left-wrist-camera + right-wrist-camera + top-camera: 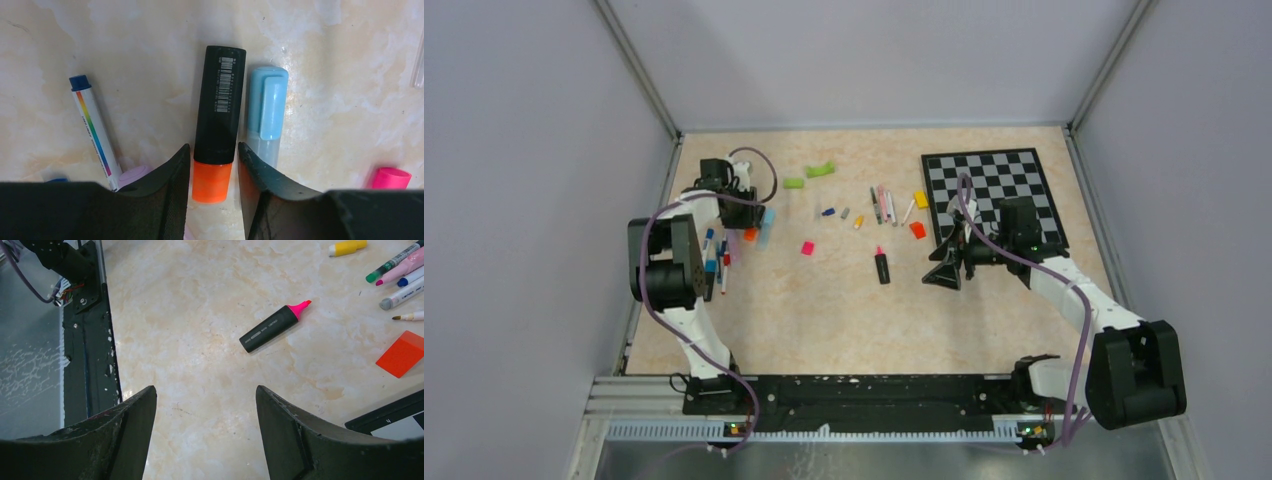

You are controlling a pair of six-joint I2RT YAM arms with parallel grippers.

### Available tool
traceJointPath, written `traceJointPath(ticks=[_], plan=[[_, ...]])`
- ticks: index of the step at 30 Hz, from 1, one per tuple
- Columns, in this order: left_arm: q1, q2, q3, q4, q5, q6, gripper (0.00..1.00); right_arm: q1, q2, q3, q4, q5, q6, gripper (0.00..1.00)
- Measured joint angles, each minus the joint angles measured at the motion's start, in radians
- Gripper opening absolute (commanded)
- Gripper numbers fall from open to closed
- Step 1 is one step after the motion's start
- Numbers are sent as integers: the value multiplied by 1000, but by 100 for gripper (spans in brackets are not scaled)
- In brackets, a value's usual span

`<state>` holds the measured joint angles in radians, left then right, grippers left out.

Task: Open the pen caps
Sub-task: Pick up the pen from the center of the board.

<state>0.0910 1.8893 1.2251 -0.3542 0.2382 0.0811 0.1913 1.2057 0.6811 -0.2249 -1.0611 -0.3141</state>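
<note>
A black-and-white checkered board [996, 195] lay on the beige marbled tabletop [824, 310], just right of an orange square block [917, 230] and a yellow square block [921, 199]. Two green curved plastic pieces [821, 170] sat farther left.

Top view high, looking down — wrist views close, downward; right and top share pink-tipped highlighter [272, 330].

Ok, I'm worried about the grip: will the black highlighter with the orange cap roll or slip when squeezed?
The black highlighter looks flat-sided and stiff, so it probably won't roll or bend. Its orange cap looks like smooth plastic, so it may slip a little between the fingers of the left gripper.
</note>
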Motion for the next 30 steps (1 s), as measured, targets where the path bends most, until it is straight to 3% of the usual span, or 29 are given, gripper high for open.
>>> traceJointPath(ticks=[13, 22, 30], plan=[[-41, 2, 4, 0, -105, 0, 40, -7, 0, 0, -2, -7, 0, 71], [-47, 2, 4, 1, -126, -2, 10, -13, 0, 0, -5, -10, -1, 71], [-47, -23, 0, -12, -122, -3, 6, -32, 0, 0, -30, -11, -31, 71]])
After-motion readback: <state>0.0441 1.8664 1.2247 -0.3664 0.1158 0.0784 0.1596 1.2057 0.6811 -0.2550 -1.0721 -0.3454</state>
